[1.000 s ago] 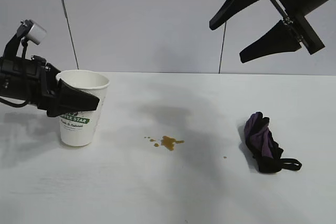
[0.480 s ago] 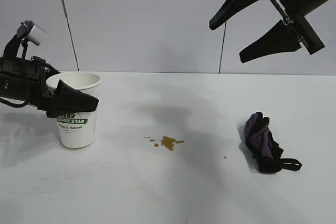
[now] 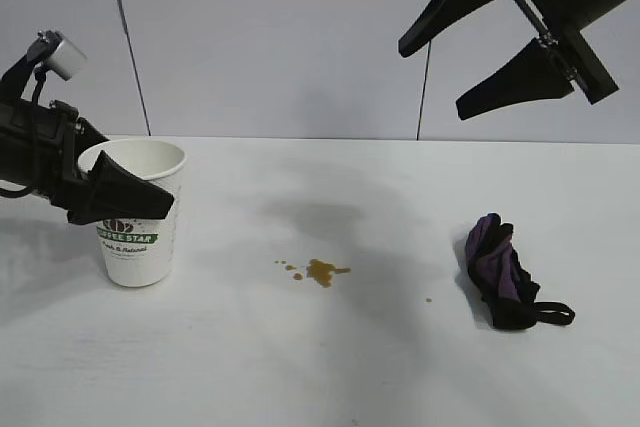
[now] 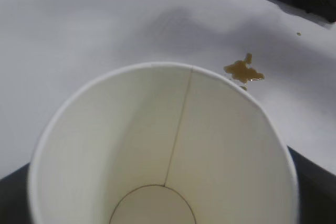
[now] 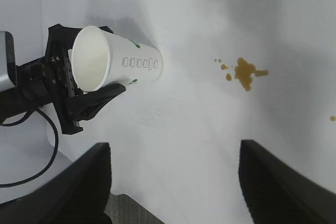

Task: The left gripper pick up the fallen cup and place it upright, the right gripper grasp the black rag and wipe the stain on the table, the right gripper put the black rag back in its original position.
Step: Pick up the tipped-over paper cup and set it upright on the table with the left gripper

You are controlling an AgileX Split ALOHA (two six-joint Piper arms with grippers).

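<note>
White table [image 3: 330,367] — grey wall [image 3: 280,37].

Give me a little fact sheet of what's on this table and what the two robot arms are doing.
cup: upright on the table's left side, empty inside
left pincer: around the cup near its rim, fingers spread
stain: brown splotch mid-table, unwiped
black rag: bunched on the right side, untouched
right pincer: open, high above the rag side, holding nothing
table: white
</note>
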